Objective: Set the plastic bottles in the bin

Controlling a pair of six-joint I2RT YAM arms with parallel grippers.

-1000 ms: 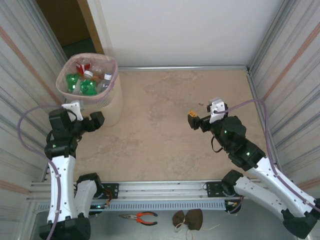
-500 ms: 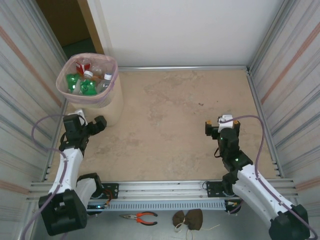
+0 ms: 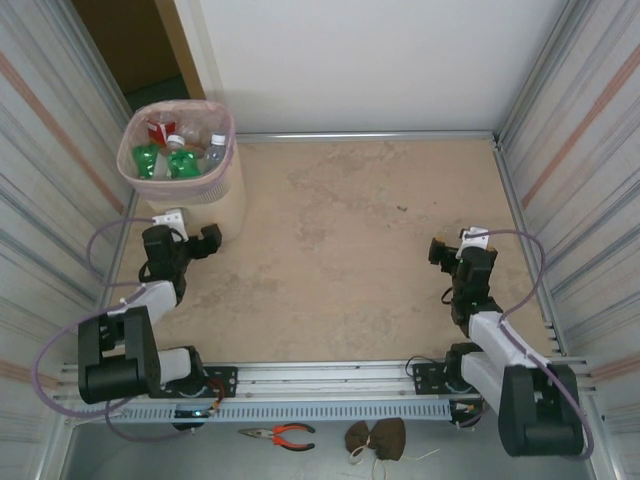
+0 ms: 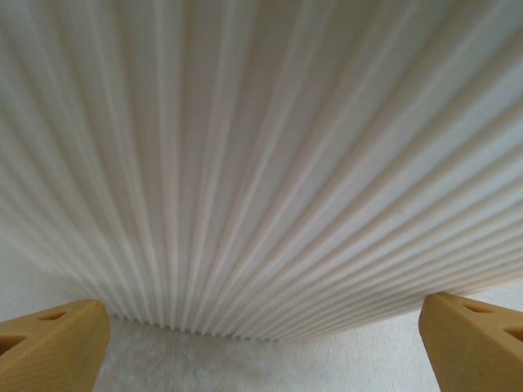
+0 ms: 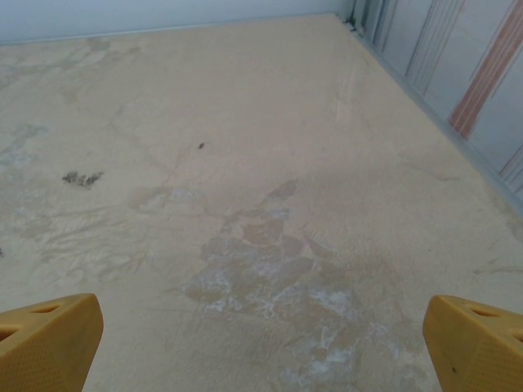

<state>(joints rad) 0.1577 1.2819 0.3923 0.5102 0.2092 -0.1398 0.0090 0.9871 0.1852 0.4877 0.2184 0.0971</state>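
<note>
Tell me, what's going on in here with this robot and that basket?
The robot's job is putting plastic bottles into the bin at the far left corner of the table. Several bottles, green and clear, lie inside it. Right now it holds nothing: the left gripper is open, low beside the bin and facing its ribbed side, and the right gripper is open over the table on the other side.

The right gripper [image 3: 438,250] now sits farther toward 4 o'clock than a second ago, off the middle and close to the right wall [image 3: 565,200]. The left gripper [image 3: 211,238] is drawn lower, at 6 o'clock of the bin [image 3: 225,165], whose rim lies slightly nearer 12 o'clock.
</note>
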